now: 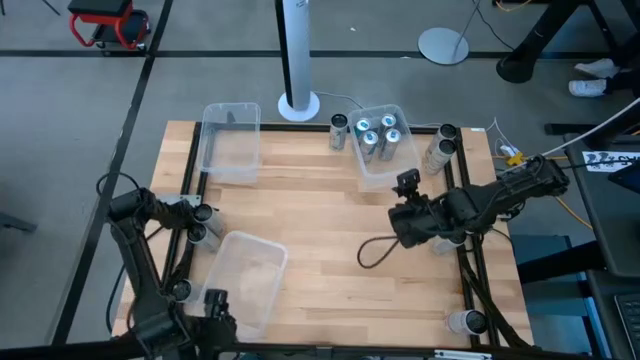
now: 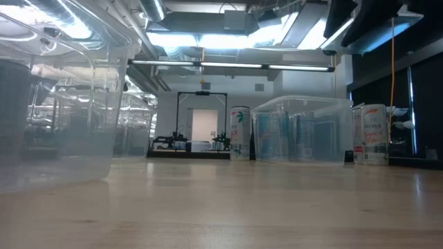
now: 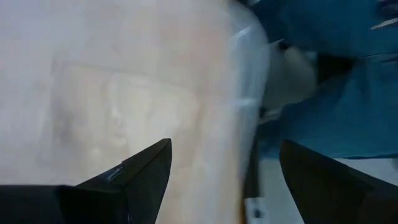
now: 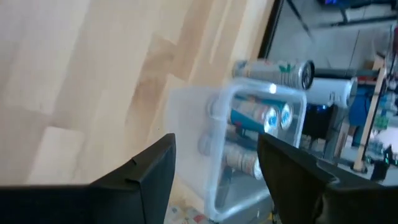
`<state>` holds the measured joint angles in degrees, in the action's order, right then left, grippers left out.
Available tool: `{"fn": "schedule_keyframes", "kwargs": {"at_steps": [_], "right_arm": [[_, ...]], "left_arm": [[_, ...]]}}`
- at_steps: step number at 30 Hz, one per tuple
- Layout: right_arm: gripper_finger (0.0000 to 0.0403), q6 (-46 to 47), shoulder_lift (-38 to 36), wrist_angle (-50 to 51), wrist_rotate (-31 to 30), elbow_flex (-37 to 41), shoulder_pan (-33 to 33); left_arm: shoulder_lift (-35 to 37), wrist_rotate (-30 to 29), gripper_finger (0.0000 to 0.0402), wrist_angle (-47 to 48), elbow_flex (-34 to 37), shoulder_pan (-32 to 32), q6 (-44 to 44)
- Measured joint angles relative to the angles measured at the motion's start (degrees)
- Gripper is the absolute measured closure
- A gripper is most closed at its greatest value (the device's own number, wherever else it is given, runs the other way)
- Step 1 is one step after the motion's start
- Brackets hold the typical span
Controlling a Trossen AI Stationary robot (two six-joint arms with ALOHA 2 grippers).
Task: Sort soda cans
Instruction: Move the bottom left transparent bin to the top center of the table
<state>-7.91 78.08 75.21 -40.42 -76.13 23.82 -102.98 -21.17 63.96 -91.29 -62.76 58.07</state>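
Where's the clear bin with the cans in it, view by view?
High view: bin with cans at the table's far edge, right of centre, four cans inside.
Low view: right of centre, far across the table.
Left wrist view: not in it.
Right wrist view: ahead of the right claw, bin seen tilted.
Shared landmark: the lone can standing just outside the bin.

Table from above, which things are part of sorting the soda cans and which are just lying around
Part of the job:
- soda cans in the far bin
- upright can beside that bin
- cans at the table's right edge
- cans at the left edge
- three clear bins

Just lying about:
- white pole stand
- red stool
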Motion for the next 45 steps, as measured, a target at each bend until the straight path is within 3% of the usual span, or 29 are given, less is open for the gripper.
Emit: {"fn": "schedule_keyframes", "kwargs": {"at_steps": [7, 13, 20, 29, 35, 45], "right_arm": [[0.0178, 0.14, 0.54, -5.85, -0.60, 2.72, 6.44], [0.0178, 0.03, 0.68, -14.02, -3.66, 8.02, 11.46], [0.0178, -0.08, 0.68, -20.14, -8.92, 12.16, 15.29], [0.0178, -2.72, 0.68, -24.52, -14.16, 14.79, 17.18], [0.0178, -4.58, 0.69, -26.05, -15.97, 16.19, 17.04], [0.0178, -7.88, 0.92, -25.87, -18.65, 16.36, 17.04]], "left_arm": [[0.27, 1.91, 0.0142, -2.77, 5.18, 1.55, -0.23], [0.31, 5.45, 0.0202, -2.52, 7.13, 4.50, -2.80], [0.31, 3.94, 0.0290, -2.08, 7.12, 10.24, -14.06], [0.35, 3.68, 0.0386, -4.17, 7.09, 23.57, -37.54], [0.33, 4.26, 0.0381, -6.58, 7.09, 34.31, -48.66], [0.33, 4.71, 0.0391, -7.00, 7.09, 52.08, -58.25]]}}
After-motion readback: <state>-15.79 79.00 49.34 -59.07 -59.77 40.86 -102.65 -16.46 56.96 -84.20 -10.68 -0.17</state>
